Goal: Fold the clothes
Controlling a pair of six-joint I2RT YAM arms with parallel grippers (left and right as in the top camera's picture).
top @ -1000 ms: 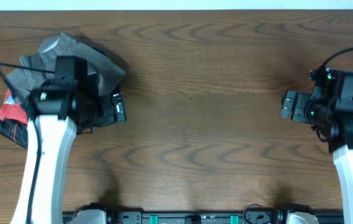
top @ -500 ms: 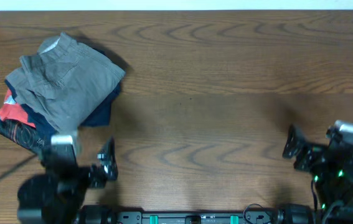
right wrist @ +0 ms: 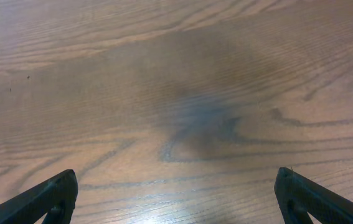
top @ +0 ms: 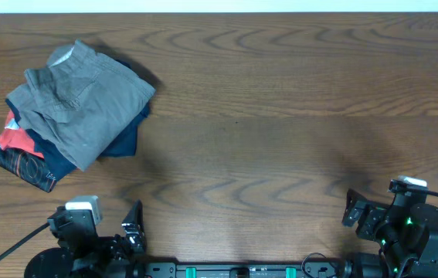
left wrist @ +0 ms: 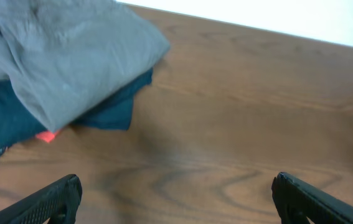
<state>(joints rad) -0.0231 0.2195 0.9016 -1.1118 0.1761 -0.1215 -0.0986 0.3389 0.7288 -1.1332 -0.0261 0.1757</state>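
Overhead / clothes: I see the grey shorts [top: 79,104] folded into a compact pad at the far left of the table [top: 280,116]. They lie on top of a small stack, and a lighter patch of waistband shows at the far corner.
Overhead / stack: a navy garment [top: 128,139] shows under the shorts along their right edge. A red-and-black garment [top: 19,158] sticks out at the near-left corner.
Overhead / left gripper [top: 132,229]: it sits low at the near edge of the table, well apart from the stack. I cannot judge the jaw gap from this view.
Overhead / right gripper [top: 355,215]: it sits at the near edge on the right side, over bare wood and well apart from the clothes.
Left wrist / fingers [left wrist: 51,199]: 2 dark tips sit in the bottom corners, spread wide, with only wood between them.
Left wrist / clothes: the shorts are at upper left, and the grey fold overhangs the navy layer. A sliver of red shows at the left edge. The fingers are apart from the cloth.
Right wrist / fingers [right wrist: 45,196]: 2 dark tips sit in the bottom corners, spread wide, pinching nothing.
Right wrist / surface: I see wood grain with 1 dark shadow patch at centre.
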